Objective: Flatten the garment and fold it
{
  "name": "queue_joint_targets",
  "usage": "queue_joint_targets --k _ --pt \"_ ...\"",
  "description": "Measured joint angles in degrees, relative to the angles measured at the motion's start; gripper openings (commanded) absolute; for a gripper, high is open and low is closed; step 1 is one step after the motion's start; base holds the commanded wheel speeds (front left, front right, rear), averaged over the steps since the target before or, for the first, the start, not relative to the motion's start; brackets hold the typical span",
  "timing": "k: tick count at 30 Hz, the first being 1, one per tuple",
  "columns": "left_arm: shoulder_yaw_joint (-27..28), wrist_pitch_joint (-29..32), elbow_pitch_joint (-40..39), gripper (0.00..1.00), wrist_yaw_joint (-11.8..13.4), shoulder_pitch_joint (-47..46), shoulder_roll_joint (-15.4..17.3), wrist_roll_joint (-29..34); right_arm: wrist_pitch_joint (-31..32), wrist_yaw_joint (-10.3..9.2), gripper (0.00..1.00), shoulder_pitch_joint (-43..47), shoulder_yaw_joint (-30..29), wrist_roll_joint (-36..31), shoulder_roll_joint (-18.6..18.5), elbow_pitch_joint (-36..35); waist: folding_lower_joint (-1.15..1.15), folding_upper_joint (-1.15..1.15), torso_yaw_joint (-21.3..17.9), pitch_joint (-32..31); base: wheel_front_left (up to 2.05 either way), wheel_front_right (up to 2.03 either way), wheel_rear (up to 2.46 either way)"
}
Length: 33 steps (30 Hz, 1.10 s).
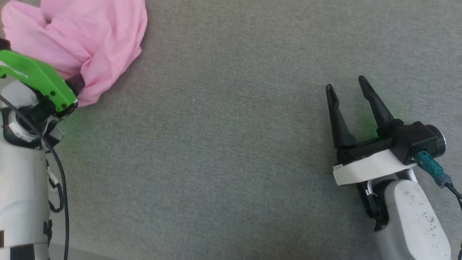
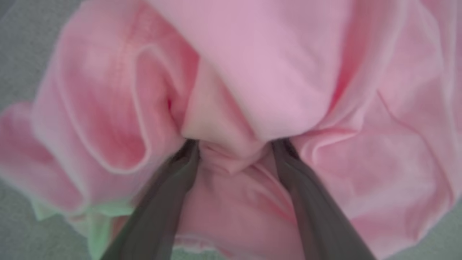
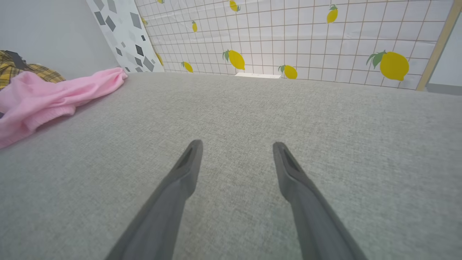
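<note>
The crumpled light-pink thin knit garment is lying bunched at the far left of the grey cloth-covered desk. The left tool is standing spread wide, with folds bulging between its fingers. The right tool is gaping open over bare desk, well apart from the garment.

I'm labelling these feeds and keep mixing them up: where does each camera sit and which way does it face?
Head: high, looking down on the grey surface; left forearm and open right gripper show.
Left wrist: close along the left gripper into the garment.
Right wrist: low, along that gripper across the surface towards the lemon wall.
All share the garment.
</note>
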Motion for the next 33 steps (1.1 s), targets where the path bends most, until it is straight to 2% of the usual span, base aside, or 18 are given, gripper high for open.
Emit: queue_joint_targets --k 1,2,3,6,12,17,20,24,33 --pt "-0.05 -0.01 -0.62 0.72 -0.21 0.68 0.14 0.01 -0.14 0.0 1.0 -0.03 -0.13 0.09 -0.02 0.36 0.0 0.0 -0.16 -0.28 0.0 0.0 0.0" --pt "-0.13 -0.37 -1.19 0.3 -0.37 1.37 0.25 0.08 -0.18 0.0 1.0 -0.03 -0.23 0.16 -0.02 0.65 0.0 0.0 -0.26 -0.57 0.0 0.0 0.0" --pt "-0.24 -1.9 -1.63 0.0 -0.85 2.24 0.4 0.43 -0.33 0.0 1.0 -0.02 -0.32 0.22 -0.03 1.1 0.0 0.0 -0.34 -0.97 0.0 0.0 0.0" --pt "-0.3 -9.5 -2.58 0.0 -1.82 4.36 0.53 2.91 -0.75 -0.01 1.0 0.12 -0.56 0.63 -0.07 2.25 0.0 0.0 -0.43 -2.57 0.0 0.0 0.0" --pt "-0.26 -31.32 -5.47 0.0 -3.03 3.47 2.16 11.65 -1.59 -0.01 1.0 2.29 -1.05 2.27 -0.04 4.46 0.0 0.0 -0.06 -7.93 0.0 0.0 0.0" --pt "-2.75 -42.39 -8.49 0.0 -3.3 1.18 2.22 16.68 -1.94 -0.01 1.0 5.21 -1.65 3.36 -0.04 5.94 -0.01 0.0 0.02 -13.27 0.0 0.0 0.0" --pt "-4.94 -46.08 -10.29 0.0 -3.79 0.04 1.3 18.9 -2.07 -0.01 1.0 7.0 -2.05 3.81 -0.05 6.35 -0.01 0.0 -0.25 -16.71 0.0 0.0 0.0" --pt "-9.03 -48.12 -12.18 0.0 -4.8 -1.19 -1.37 20.09 -2.04 -0.01 1.0 9.18 -2.77 3.86 -0.04 6.37 -0.01 0.0 -1.25 -21.19 0.0 0.0 0.0" --pt "-17.81 -48.1 -12.49 0.0 -7.39 -3.88 -10.65 20.67 -0.22 -0.01 1.0 11.75 -3.66 3.78 -0.07 4.68 -0.01 0.0 -7.18 -27.13 0.0 0.0 0.0"
